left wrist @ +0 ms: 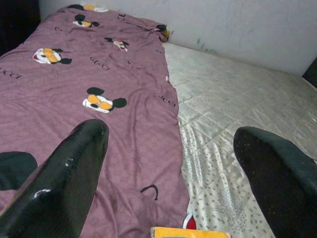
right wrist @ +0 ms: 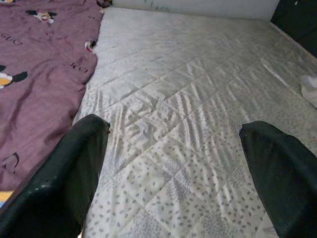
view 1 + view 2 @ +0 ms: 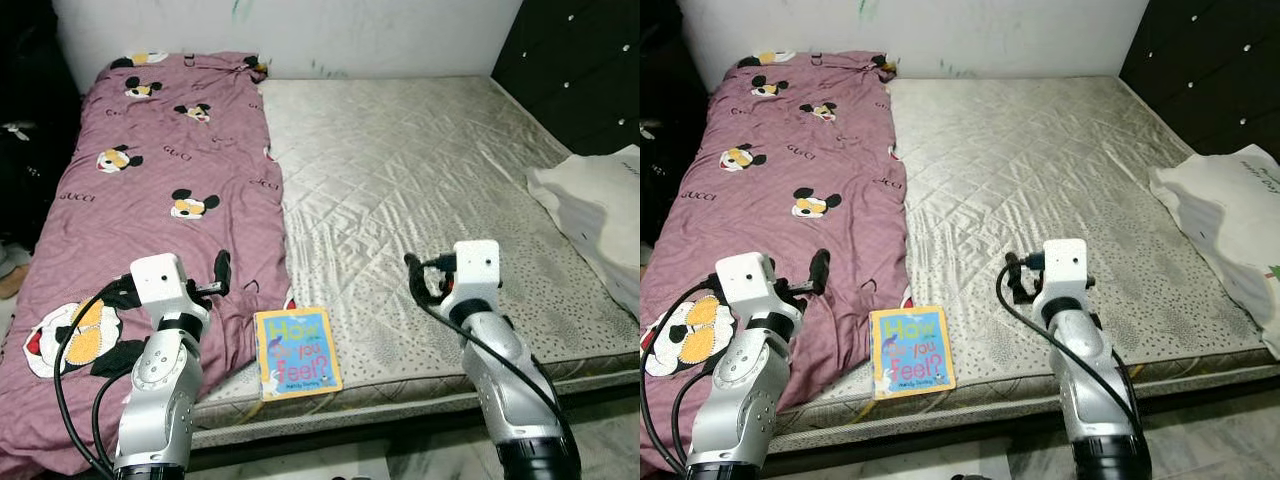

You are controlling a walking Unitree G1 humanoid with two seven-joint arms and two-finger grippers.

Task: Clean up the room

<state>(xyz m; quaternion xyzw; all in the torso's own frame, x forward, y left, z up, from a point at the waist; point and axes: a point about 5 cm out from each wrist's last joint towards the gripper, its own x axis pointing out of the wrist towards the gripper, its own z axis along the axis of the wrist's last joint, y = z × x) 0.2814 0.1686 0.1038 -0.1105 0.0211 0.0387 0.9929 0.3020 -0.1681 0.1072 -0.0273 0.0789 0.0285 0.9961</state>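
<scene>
The book (image 3: 297, 353) lies flat at the near edge of the mattress (image 3: 430, 180), cover up, its left side just touching the hem of the sheet (image 3: 150, 190). Nothing has hold of it, so this pick-up looks not yet begun.

The sheet, purple with cartoon mice, covers only the strip of mattress left of the book and is rumpled near the book's corner; the rest of the mattress, to the right of the book, is bare. Far right of the book, at the mattress edge, sits a white bag (image 3: 600, 200), also loose.

The left gripper (image 3: 215, 280) hovers over the sheet just left of and beyond the book, fingers (image 1: 74, 168) spread wide and empty. The right gripper (image 3: 425, 280) hangs over bare mattress to the right of the book, spread just as wide, holding nothing.

By my reading the tidying is at an early stage: the book and the bag remain to be put away, and the sheet perhaps to be straightened.
</scene>
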